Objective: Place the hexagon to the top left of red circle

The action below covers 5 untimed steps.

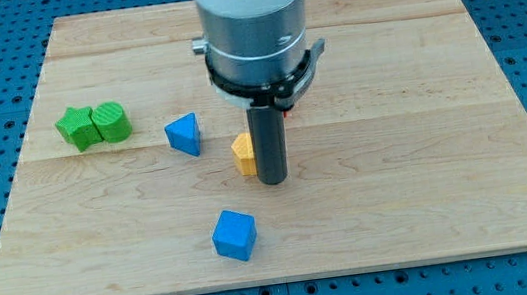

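Observation:
A yellow hexagon (pixel 242 153) lies near the board's middle, partly hidden by my rod. My tip (pixel 274 179) rests on the board right against the hexagon's right side. Only a sliver of the red circle (pixel 288 110) shows, just right of the rod and under the arm's grey body, up and to the right of the hexagon. The rest of the red circle is hidden.
A blue triangle (pixel 183 135) lies left of the hexagon. A blue cube (pixel 234 235) lies toward the view's bottom. A green star (pixel 76 127) and a green round block (pixel 112 122) touch each other at the left. The wooden board (pixel 428 178) ends in blue pegboard.

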Motion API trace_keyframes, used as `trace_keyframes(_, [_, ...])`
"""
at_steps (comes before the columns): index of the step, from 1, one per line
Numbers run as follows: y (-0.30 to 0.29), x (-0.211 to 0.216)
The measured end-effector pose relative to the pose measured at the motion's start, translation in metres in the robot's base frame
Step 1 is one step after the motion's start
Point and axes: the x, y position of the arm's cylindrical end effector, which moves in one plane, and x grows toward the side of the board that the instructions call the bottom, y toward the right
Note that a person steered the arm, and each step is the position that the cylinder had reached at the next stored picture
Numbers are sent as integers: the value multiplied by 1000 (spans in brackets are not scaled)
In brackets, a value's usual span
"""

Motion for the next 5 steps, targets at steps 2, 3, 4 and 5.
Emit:
trace_keyframes(2, [-4,-24])
trace_keyframes(3, [-37,-50])
trace_keyframes(4, [-29,-47])
trace_keyframes(5, [-48,-42])
